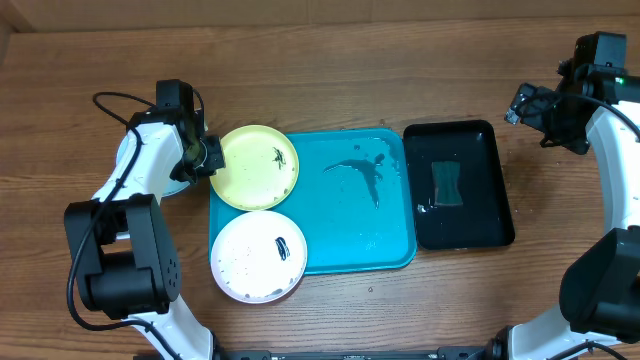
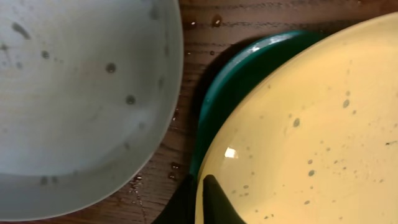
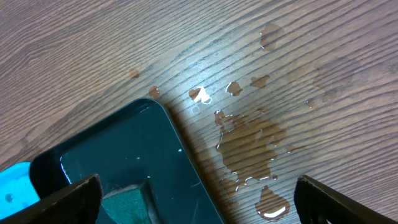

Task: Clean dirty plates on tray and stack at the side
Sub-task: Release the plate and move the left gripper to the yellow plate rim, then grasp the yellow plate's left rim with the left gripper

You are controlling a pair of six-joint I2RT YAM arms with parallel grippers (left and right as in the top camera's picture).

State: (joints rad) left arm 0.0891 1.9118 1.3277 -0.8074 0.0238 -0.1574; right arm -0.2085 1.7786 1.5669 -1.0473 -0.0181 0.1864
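The turquoise tray (image 1: 385, 235) lies mid-table with dark smears and water on it. My left gripper (image 1: 207, 153) is shut on the left rim of the lime-green plate (image 1: 258, 166), which overlaps the tray's far left corner; the plate carries a dark smear. In the left wrist view one finger lies on top of the plate (image 2: 311, 137) and one under it, at the gripper (image 2: 198, 202). The white plate (image 1: 258, 256) overlaps the tray's near left corner. The teal plate (image 2: 74, 93) rests on the wood left of the tray, mostly hidden under my left arm in the overhead view (image 1: 126, 152). My right gripper (image 1: 530, 104) is open and empty.
A black tray (image 1: 490, 215) stands right of the turquoise tray with a green sponge (image 1: 447, 183) in it; its corner (image 3: 124, 155) shows in the right wrist view. Water puddles (image 3: 249, 143) lie on the wood beside it, under my right gripper (image 3: 199, 205).
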